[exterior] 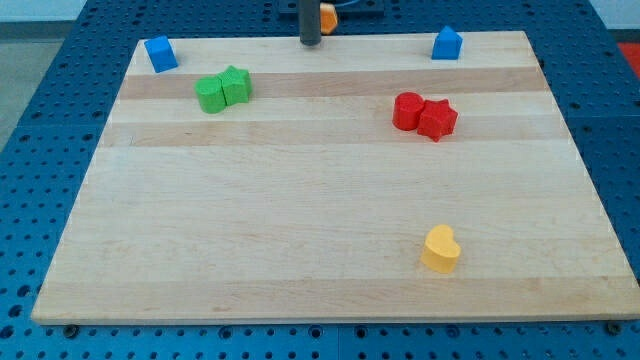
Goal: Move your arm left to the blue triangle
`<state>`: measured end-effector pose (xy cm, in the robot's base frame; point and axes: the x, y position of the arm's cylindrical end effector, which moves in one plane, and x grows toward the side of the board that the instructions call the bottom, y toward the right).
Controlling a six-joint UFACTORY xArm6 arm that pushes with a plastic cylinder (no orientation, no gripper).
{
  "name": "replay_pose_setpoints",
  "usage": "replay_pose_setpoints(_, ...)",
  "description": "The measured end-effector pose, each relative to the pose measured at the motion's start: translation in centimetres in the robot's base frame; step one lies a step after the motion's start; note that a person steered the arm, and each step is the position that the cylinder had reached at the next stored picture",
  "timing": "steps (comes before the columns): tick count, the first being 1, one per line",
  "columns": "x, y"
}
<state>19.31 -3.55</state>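
My tip [310, 44] rests at the top edge of the wooden board [300, 250], near the middle. One blue block [160, 53] sits at the board's top left corner, far to the tip's left. A second blue block [447, 44], with a pointed top, sits at the top right, to the tip's right. I cannot tell which of the two is the triangle. The tip touches no block.
Two green blocks [211, 93] [236, 84] touch each other at the upper left, below and left of the tip. Two red blocks [407, 110] [438, 119] touch at the upper right. A yellow block [440, 249] lies at the lower right. An orange object [328, 15] shows behind the rod.
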Motion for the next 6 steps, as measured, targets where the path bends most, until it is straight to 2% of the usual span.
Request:
replay_pose_setpoints(2, 0.0, -0.2)
replay_pose_setpoints(3, 1.0, 1.6)
replay_pose_setpoints(4, 0.5, 9.3)
replay_pose_setpoints(6, 0.0, 11.1)
